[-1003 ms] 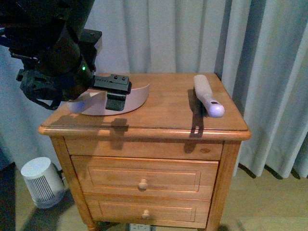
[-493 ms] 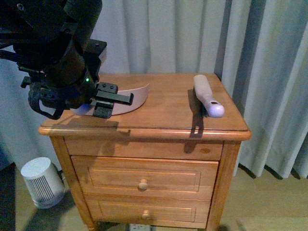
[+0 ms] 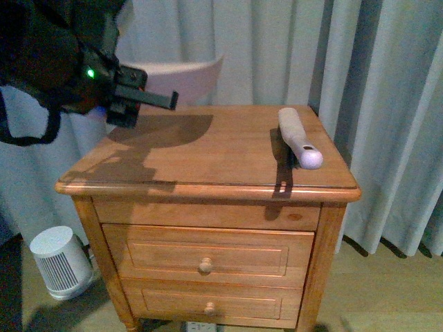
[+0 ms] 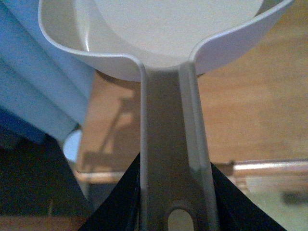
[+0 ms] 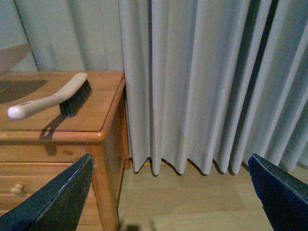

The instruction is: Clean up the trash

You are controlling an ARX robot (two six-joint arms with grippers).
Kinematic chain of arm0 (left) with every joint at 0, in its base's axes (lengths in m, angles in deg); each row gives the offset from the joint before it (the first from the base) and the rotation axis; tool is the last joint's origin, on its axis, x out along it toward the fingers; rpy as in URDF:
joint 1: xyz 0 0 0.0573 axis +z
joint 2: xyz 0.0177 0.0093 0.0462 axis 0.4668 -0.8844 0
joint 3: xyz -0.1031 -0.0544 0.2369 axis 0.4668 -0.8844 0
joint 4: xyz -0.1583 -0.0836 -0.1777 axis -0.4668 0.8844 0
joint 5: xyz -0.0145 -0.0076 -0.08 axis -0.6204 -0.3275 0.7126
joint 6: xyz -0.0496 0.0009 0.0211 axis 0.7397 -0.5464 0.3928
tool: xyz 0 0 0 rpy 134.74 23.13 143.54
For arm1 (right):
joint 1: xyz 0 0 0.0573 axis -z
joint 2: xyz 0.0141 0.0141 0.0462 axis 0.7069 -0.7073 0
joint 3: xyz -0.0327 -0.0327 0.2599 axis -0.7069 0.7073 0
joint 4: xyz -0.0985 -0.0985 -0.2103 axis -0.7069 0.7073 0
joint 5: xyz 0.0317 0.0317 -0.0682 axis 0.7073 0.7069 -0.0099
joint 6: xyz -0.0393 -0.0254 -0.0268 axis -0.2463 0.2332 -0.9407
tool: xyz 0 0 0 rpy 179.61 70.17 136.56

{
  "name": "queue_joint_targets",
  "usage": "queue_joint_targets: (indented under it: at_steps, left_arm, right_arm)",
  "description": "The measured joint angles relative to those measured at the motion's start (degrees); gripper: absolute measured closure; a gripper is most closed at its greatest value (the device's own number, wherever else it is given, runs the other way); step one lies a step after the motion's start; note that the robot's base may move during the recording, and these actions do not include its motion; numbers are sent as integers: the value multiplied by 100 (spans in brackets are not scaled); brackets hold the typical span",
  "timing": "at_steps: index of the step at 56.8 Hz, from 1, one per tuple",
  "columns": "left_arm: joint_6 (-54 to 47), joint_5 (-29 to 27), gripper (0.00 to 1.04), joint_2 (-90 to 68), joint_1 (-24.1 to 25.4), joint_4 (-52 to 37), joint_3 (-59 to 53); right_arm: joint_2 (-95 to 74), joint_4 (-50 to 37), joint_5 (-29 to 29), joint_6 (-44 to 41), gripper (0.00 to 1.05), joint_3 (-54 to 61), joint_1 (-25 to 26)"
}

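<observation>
The left claw, clamped on the dustpan handle, holds it above the bench at its far left. The right claw hangs apart, right of the brush. The trash shows in no view. Keeping the pan level should guard against spills.

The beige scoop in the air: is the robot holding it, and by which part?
Yes. The left tool grips the dustpan by its handle, with the pan above the nightstand. The right tool is open, holding nothing.
</observation>
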Motion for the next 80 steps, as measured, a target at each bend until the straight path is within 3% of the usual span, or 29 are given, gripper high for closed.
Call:
queue_joint_targets:
  at_steps: [14,27,43,59,61,64,66,77,80]
  left_arm:
    - [-999,175,77,1847,-46,-2590,-1810]
    - [-1460,337,77,4030,-444,-3869,-3727]
    - [-1462,221,77,6295,-822,-3941,-5108]
    - [-1102,409,77,7989,-1123,-2909,-5812]
    - [-1073,393,77,7997,-1123,-2905,-5812]
    - [-1058,417,77,8002,-1126,-2898,-5812]
    - [-1049,420,77,8008,-1126,-2898,-5812]
    - [-1034,417,77,8011,-1126,-2896,-5812]
    - [-1032,417,77,8008,-1126,-2896,-5812]
  right_arm:
    - [0,0,0,0,7,0,0]
    - [0,0,0,0,7,0,0]
    - [0,0,0,0,7,0,0]
    - [0,0,2,0,7,0,0]
    - [-87,96,-479,-162,7,-17,-127]
    - [-562,81,-1467,-413,7,-140,-542]
    - [-894,-28,-1674,-459,7,-238,-664]
    - [-3388,-424,-1353,-170,7,-1611,-721]
    - [-4518,-173,-1198,118,7,-2511,-874]
